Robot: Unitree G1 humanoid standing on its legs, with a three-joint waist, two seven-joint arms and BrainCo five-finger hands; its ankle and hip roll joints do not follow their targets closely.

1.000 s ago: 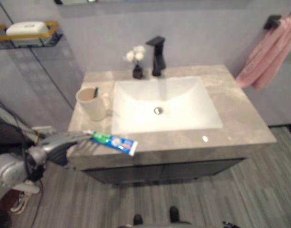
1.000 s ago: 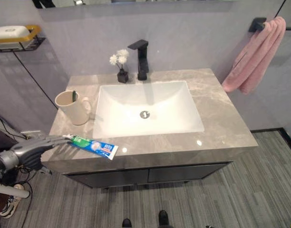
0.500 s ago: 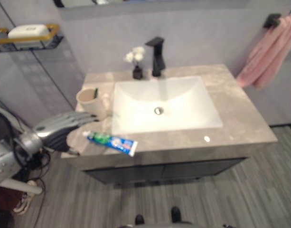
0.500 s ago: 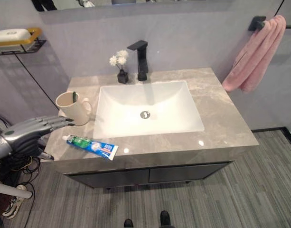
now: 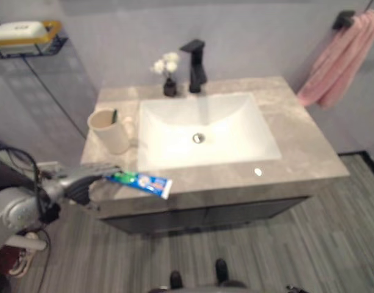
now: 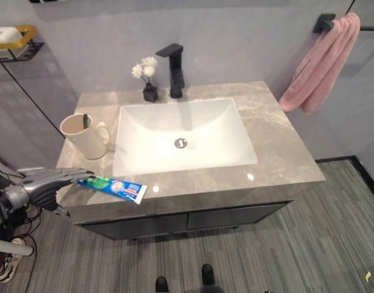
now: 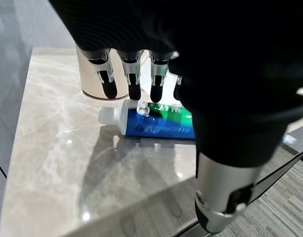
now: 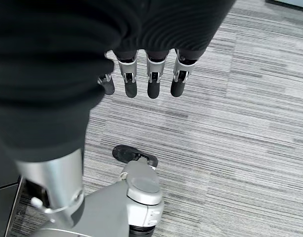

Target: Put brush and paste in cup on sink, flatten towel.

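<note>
Toothpaste [image 6: 111, 186], one tube, lies flat on the front left of the counter [image 6: 284, 152], its cap end just under the fingertips [image 7: 110, 89] of the left hand [image 6: 49, 180]. That hand reaches in level from the left edge, fingers straight and relaxed, holding nothing. Just behind the tube stands one cream cup [image 6: 83, 135] with a green toothbrush [image 6: 86, 120] in it, beside the white sink [image 6: 180, 139]. Further back are one black tap [image 6: 173, 61] and a small vase of white flowers [image 6: 146, 78]. One pink towel [image 6: 318, 64] hangs bunched on the right wall hook. The right hand [image 8: 146, 74] hangs over the striped floor [image 8: 250, 123], fingers loose and empty.
</note>
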